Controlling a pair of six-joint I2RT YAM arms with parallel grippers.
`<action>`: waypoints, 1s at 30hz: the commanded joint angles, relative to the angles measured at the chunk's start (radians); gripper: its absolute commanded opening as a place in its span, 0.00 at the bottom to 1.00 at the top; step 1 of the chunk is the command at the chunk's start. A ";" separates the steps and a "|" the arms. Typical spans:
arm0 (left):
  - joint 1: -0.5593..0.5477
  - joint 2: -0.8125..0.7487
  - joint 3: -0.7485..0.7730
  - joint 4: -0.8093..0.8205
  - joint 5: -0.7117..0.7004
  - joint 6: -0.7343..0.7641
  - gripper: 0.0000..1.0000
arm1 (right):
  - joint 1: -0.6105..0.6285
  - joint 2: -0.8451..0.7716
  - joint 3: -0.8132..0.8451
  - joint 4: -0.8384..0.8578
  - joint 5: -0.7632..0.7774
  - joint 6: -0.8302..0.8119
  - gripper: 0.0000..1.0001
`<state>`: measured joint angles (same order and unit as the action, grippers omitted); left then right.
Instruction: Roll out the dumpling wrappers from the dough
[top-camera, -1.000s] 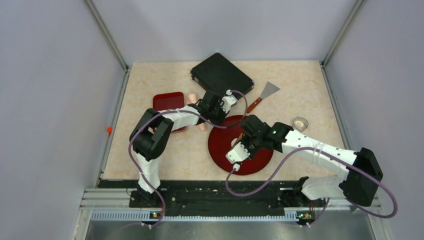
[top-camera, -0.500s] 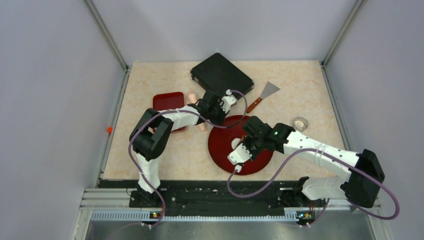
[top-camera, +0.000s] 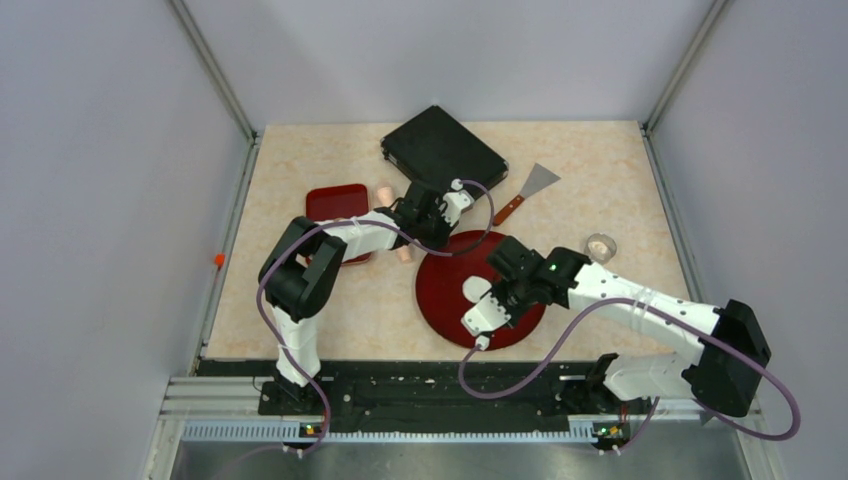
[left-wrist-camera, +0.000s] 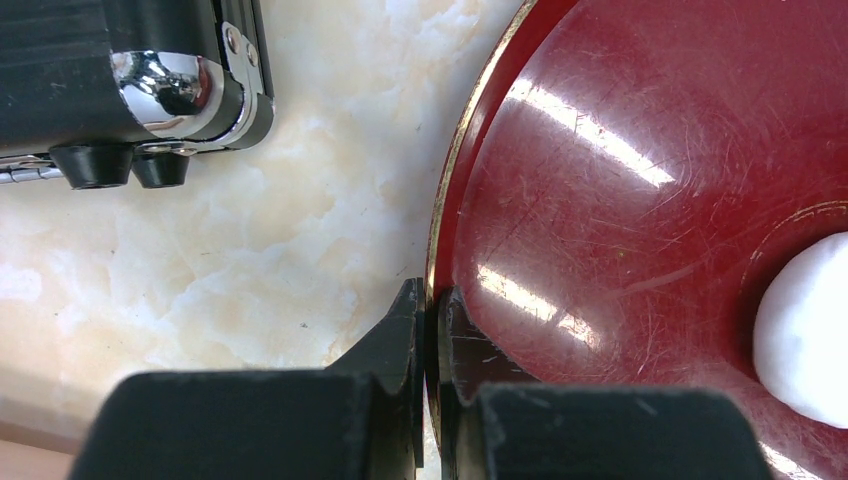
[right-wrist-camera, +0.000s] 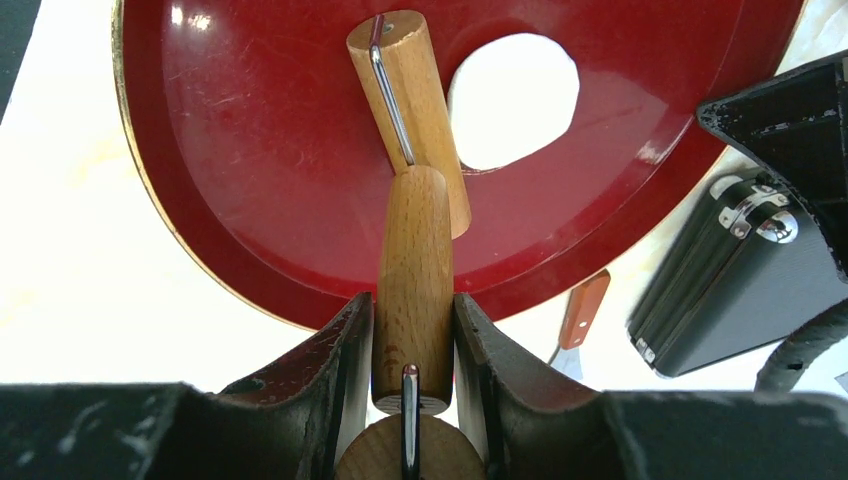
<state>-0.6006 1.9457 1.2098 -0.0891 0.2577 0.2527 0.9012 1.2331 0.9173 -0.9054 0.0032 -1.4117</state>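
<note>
- Find the dough (right-wrist-camera: 513, 100) as a flattened white patch lying on the round red plate (right-wrist-camera: 250, 150), a little off its middle, around the centre of the bench (top-camera: 600, 170).
- Expect soft, light, probably tacky stuff: gives way under pressure, tears if pinched, likely clings to wood.
- Better not to grip it at all; work it through the rolling pin (right-wrist-camera: 413, 250), pressing evenly from the middle of the patch outward.
- Treat the plate as stiff and slick, apt to slide under a push unless pinned.
- Note the right claw (right-wrist-camera: 413, 305) partly open and clamped on the pin's wooden handle, a finger on each side, with the roller end lying just beside the dough's edge; cannot tell whether touching.
- Note the left claw (left-wrist-camera: 430, 310) all but closed, pinching the plate's gold-edged rim at its far-left side, one finger inside and one outside.
- Spot no neat round dumpling wrappers in any view.
</note>
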 joint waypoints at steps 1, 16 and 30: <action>0.011 -0.022 -0.033 -0.052 -0.055 0.054 0.00 | 0.008 0.005 -0.007 -0.113 -0.052 0.032 0.00; 0.012 -0.021 -0.033 -0.051 -0.054 0.054 0.00 | 0.008 -0.042 0.196 0.115 0.043 0.182 0.00; 0.012 -0.023 -0.036 -0.046 -0.057 0.056 0.00 | 0.066 0.071 -0.002 0.261 0.110 0.177 0.00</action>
<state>-0.5980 1.9438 1.2079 -0.0898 0.2619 0.2485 0.9485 1.3117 0.9157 -0.6083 0.1242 -1.2526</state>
